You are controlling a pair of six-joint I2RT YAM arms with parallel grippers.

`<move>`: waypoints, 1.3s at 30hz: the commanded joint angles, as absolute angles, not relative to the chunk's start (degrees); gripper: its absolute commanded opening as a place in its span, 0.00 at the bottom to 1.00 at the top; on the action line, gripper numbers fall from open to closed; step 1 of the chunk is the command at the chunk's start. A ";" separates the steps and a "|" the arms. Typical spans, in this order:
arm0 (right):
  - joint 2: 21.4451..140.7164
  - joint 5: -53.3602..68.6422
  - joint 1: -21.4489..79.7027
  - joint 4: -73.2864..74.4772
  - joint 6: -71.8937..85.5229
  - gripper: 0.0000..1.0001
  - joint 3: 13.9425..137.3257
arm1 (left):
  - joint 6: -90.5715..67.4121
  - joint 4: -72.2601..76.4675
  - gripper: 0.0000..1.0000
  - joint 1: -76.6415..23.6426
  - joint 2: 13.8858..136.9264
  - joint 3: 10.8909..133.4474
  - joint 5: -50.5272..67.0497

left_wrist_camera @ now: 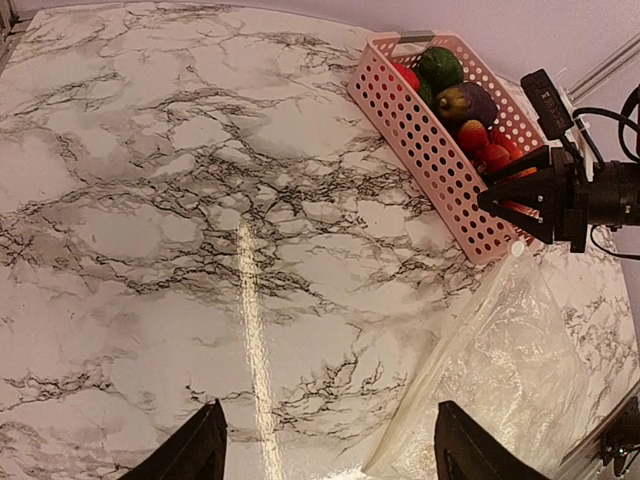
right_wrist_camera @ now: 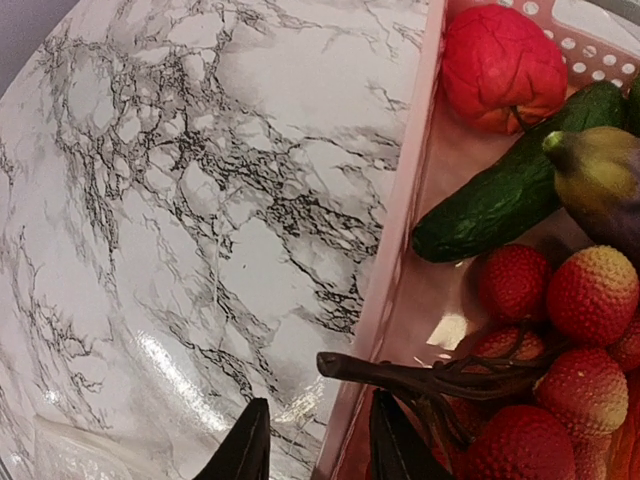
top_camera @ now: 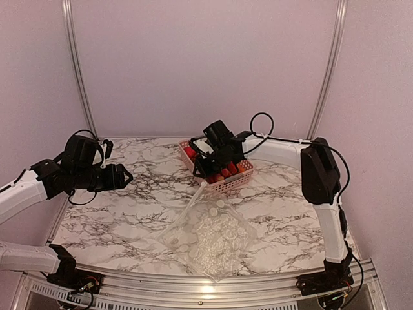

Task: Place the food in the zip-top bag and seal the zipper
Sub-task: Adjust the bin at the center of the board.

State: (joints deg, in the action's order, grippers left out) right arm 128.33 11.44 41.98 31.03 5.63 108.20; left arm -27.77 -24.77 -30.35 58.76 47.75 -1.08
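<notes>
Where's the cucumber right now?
Upper right of the right wrist view: the cucumber lies in the pink basket, between the tomato and the lychees.

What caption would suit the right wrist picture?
Fingers straddle the pink basket's wall beside lychees, a cucumber and a tomato.

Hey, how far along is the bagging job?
Nothing looks done: the tomato, cucumber and lychees sit in the pink basket, and the bag lies on the table with no food showing inside. In hand: the right gripper straddles the basket's wall, holding nothing; the left gripper hovers open above the table. Left: all the food, then sealing.
</notes>
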 commanded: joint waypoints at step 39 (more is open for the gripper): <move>89.49 -11.70 43.37 34.07 41.97 0.00 61.55 | -32.34 -8.73 0.74 -32.48 74.55 45.17 6.05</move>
State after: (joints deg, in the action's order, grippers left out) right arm 91.98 -13.78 43.27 33.61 39.90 63.35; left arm -32.42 -11.86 -31.77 72.60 45.08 4.23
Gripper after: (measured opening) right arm 0.027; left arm 0.736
